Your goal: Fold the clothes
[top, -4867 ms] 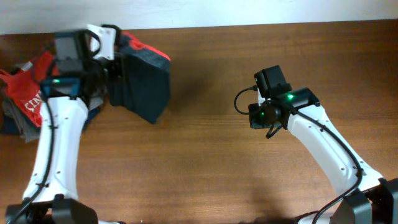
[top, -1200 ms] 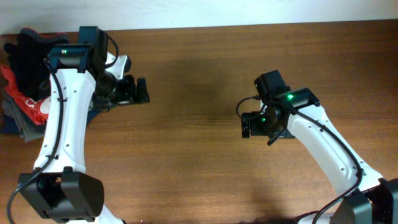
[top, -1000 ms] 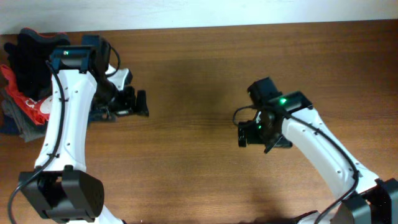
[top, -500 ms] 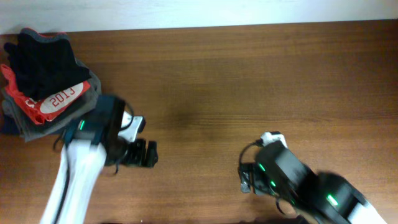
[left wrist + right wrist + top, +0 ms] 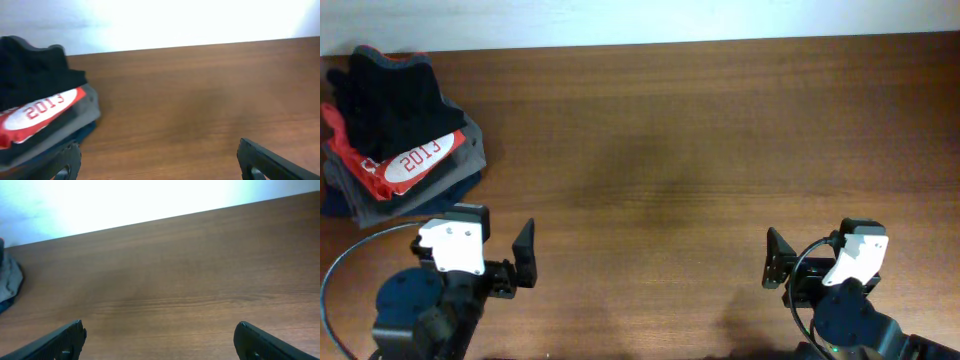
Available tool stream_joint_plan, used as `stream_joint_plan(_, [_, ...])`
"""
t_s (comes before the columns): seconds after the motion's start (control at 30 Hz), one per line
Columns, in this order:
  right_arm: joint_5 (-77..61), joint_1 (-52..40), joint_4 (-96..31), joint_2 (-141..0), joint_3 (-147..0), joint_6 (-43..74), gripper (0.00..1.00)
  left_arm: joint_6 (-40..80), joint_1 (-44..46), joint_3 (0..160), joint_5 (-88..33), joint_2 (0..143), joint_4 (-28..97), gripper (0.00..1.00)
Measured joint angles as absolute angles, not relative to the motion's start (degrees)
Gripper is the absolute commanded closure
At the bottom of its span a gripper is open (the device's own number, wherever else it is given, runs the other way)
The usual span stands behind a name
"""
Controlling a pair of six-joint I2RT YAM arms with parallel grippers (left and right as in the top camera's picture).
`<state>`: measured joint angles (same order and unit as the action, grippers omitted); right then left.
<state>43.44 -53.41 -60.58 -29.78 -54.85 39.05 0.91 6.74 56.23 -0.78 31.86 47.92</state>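
Arms: 2, both raised above the near edge of the table (image 5: 720,130).
Left gripper (image 5: 162,164): 2 fingers (image 5: 265,161) spread wide, holding nothing; only bare wood showed in the gap.
Right gripper (image 5: 162,339): 2 fingers likewise spread wide, holding nothing.
Fingers counted: 4 in all, 2 dark tips at the bottom corners of each wrist view.
Clothes pile (image 5: 400,140): 1 stack, ahead of the left gripper and off to its left, well apart from it. It was far off to the right gripper's left, with only a grey edge in the right wrist view.
Layers in the pile: 4 colours, with black on top, then red with 1 white patch (image 5: 415,160) reading "2013", then grey, then dark blue lowest. Whether each was a separate garment could not be told.
Contact: neither gripper touched the pile.
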Motion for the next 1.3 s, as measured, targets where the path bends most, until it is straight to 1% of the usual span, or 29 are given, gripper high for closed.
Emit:
stream_joint_plan(0.27, [44.9,-53.4,-60.8,-29.8,-54.8,39.0,0.01,0.9,6.7,56.2,2.0,32.0,49.3,0.01])
stream_joint_plan(0.8, [45.0,-52.6,-61.4,-29.8,-54.8,39.0,0.01,0.9,6.7,56.1,2.2,32.0,50.1,0.01])
stream_joint_plan(1.0, [44.7,-43.7,-64.3,-29.8,-54.8,38.9,0.01,0.9,6.7,56.1,2.2,32.0,50.1,0.01])
stream_joint_plan(1.3, [41.1,-24.9,-64.5,-29.8,-54.8,38.4,0.01,0.9,6.7,56.1,2.2,32.0,50.1,0.01])
